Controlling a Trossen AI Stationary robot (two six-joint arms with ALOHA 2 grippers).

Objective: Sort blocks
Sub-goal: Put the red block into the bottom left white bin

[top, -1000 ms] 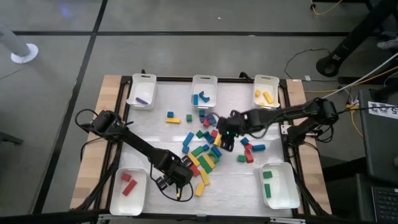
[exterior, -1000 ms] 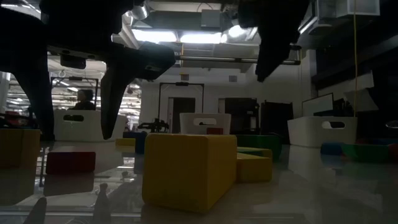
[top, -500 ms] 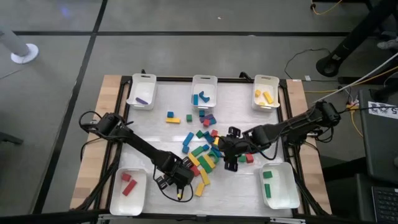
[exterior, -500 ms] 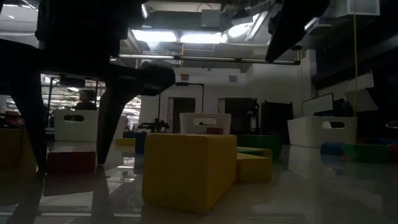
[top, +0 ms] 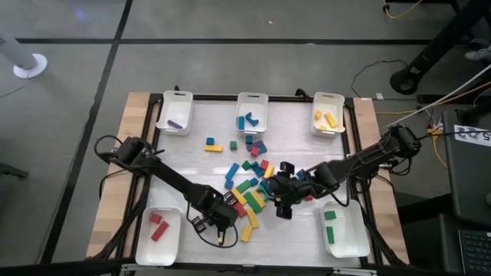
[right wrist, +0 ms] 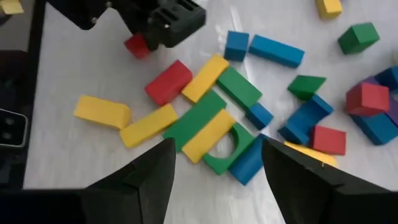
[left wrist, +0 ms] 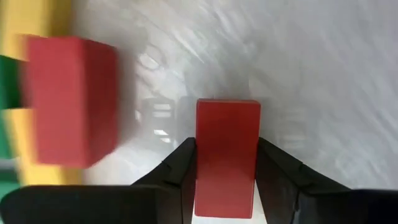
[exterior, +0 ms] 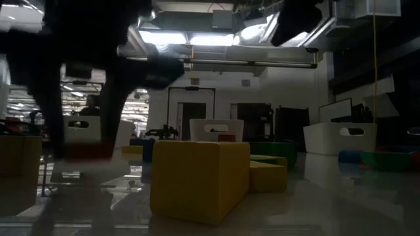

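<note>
Many small red, blue, green and yellow blocks (top: 249, 188) lie in a pile at the table's middle. My left gripper (left wrist: 227, 146) stands at the pile's near left (top: 217, 218), pointing steeply down and shut on a red block (left wrist: 227, 155). The right wrist view shows that red block (right wrist: 137, 45) under the left gripper too. A second red block (left wrist: 71, 99) lies close beside it. My right gripper (right wrist: 214, 180) hovers open above the pile's near right side (top: 284, 201), holding nothing. My left gripper pinches the red block's two long sides (left wrist: 202, 165) between its two fingers, coming from above and pointing steeply down. In the low view the block (exterior: 85, 151) seems to sit a little above the table top.
White trays ring the table: one with a purple block (top: 175, 113), one with blue (top: 252, 112) and one with yellow (top: 328, 113) along the far edge, one with red (top: 158, 234) at the near left, one with green (top: 343, 228) at the near right. A large yellow block (exterior: 197, 177) lies near the low camera.
My left gripper, whose fingers stood on either side of the red block, has shut on it, and the block seems to have risen slightly. My right gripper has swung toward the table's near edge over the pile, turning as it went, and stayed open.
</note>
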